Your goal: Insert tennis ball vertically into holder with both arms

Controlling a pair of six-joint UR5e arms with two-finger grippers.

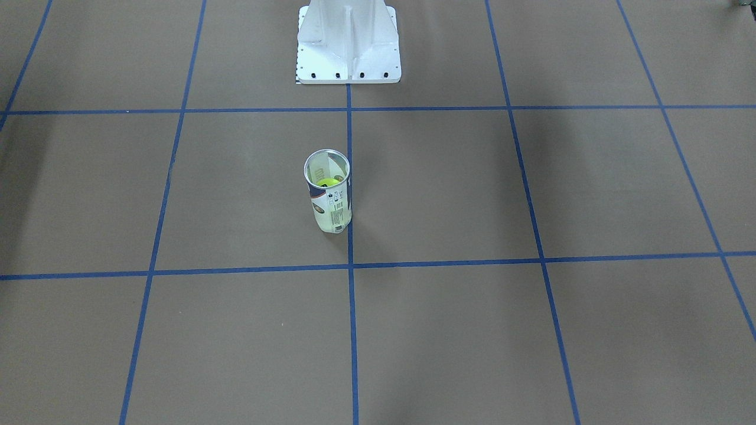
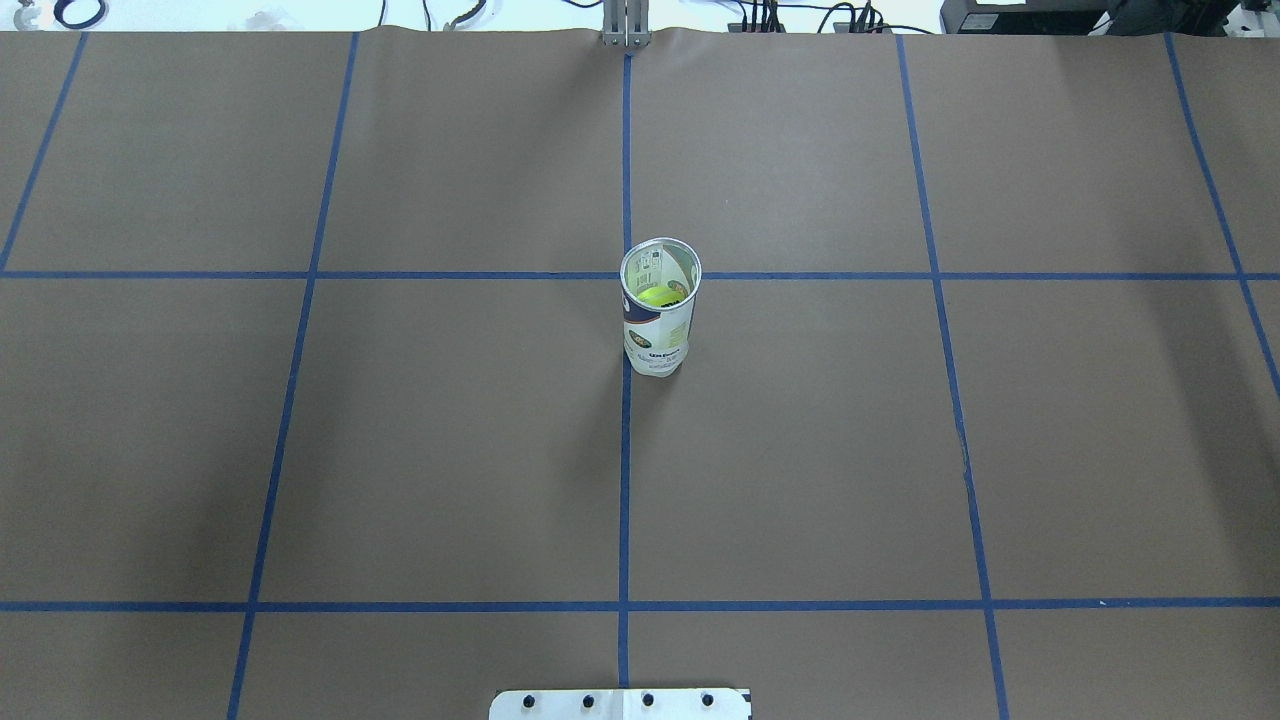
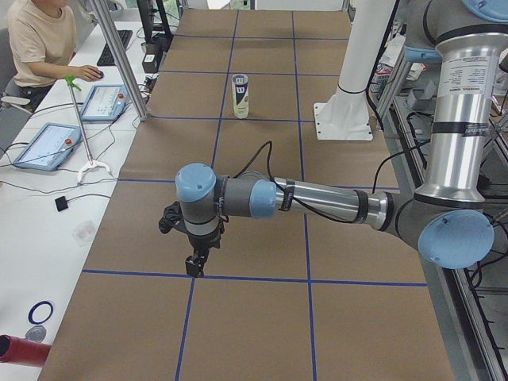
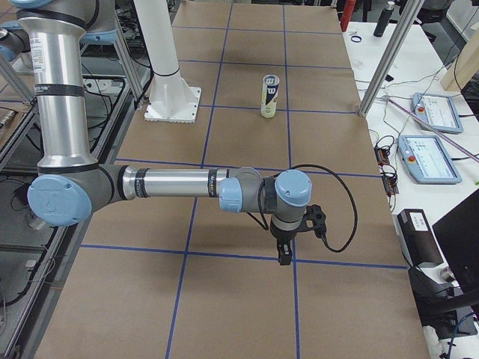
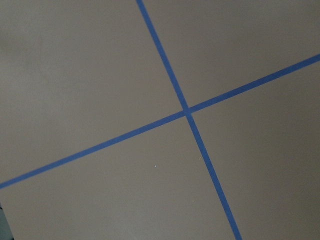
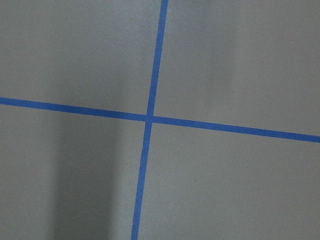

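Note:
The holder (image 1: 328,192) is a clear can with a metal rim and a white and navy label. It stands upright near the table's middle, also in the overhead view (image 2: 659,320). A yellow-green tennis ball (image 1: 328,182) sits inside it (image 2: 657,295). Both arms are outside the front and overhead views. The left gripper (image 3: 193,266) points down over a tape line far from the holder (image 3: 240,95). The right gripper (image 4: 284,256) does the same at the other end, far from the holder (image 4: 270,96). I cannot tell whether either is open or shut. The wrist views show only brown paper and blue tape.
The white pedestal base (image 1: 348,47) stands behind the holder on the robot's side (image 2: 620,705). Side tables with tablets (image 3: 48,147) (image 4: 430,157) and metal posts (image 3: 119,55) border the table. An operator (image 3: 36,40) sits at the far left corner.

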